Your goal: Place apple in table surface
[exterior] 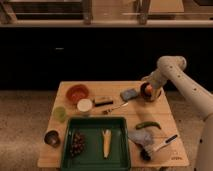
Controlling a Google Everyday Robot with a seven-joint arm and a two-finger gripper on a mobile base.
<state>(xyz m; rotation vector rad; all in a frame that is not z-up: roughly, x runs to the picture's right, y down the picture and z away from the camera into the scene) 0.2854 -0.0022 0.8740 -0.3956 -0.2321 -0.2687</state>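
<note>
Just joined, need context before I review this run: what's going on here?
The robot's one arm reaches over the far right corner of the table surface, with its gripper above the apple. The jaws stand open, and the apple sits in a dark bowl below them. It doesn't rest directly on the wood. The orange bowl and green tray lie well away from the gripper.

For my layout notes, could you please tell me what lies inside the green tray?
Dark grapes at left and a corn cob mid-tray; the tray floor beneath them is hidden. The pincer is by the apple, back right over the table surface.
</note>
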